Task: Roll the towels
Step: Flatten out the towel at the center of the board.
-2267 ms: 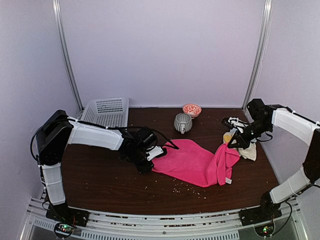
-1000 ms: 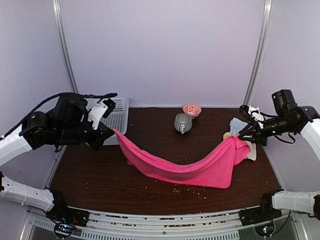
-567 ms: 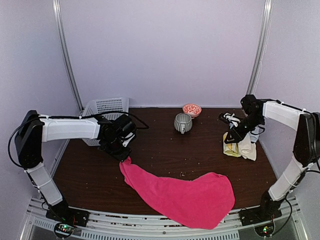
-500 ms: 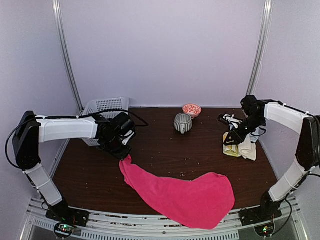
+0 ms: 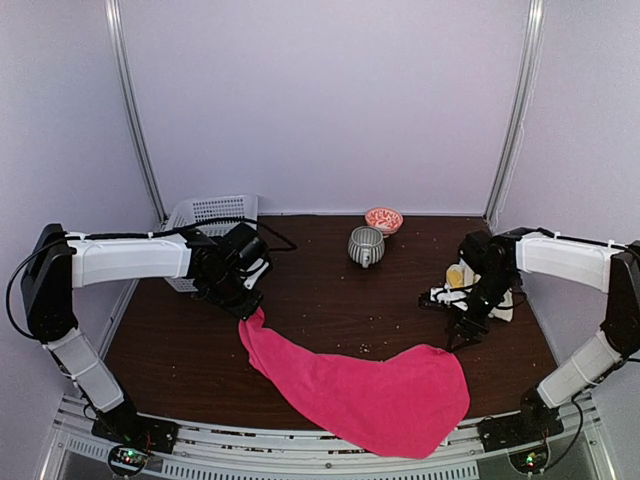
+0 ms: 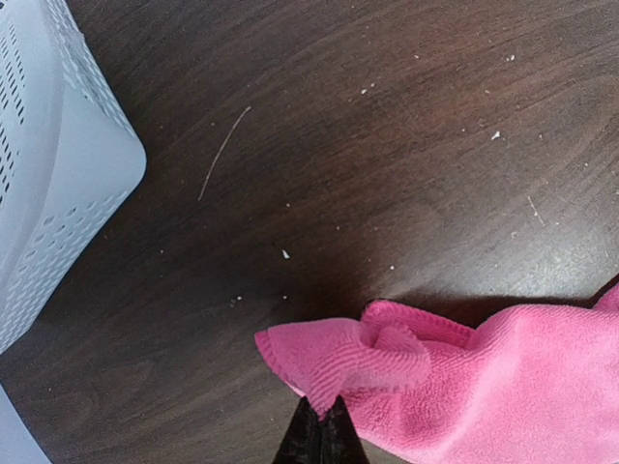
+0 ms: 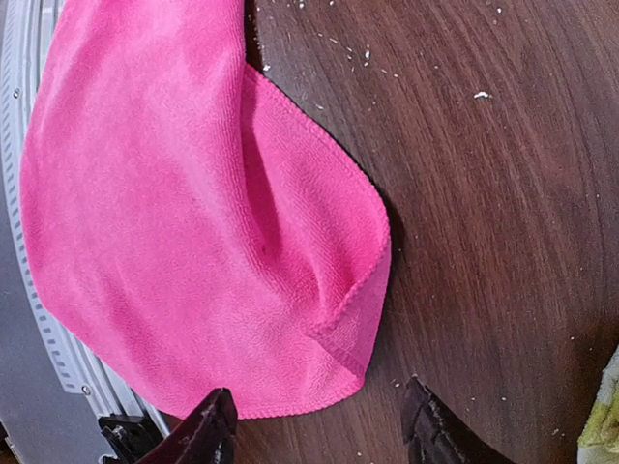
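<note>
One pink towel [image 5: 370, 395] lies crumpled at the near edge of the table [image 5: 330, 290], partly over it. The left gripper [image 6: 319, 433] pinches its left corner, and the right gripper [image 7: 317, 425] hangs spread above the right corner. It looks soft, light and floppy, so it likely bunches; best gripped at hemmed corners.

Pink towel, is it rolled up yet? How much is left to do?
Nothing looks rolled yet. The pink towel lies spread out, partly off the near edge of the table. In hand: the left fingers pinch one corner, and the right fingers hang open near the other end. Left to do: roll it, then the bunched towels on the right.
</note>
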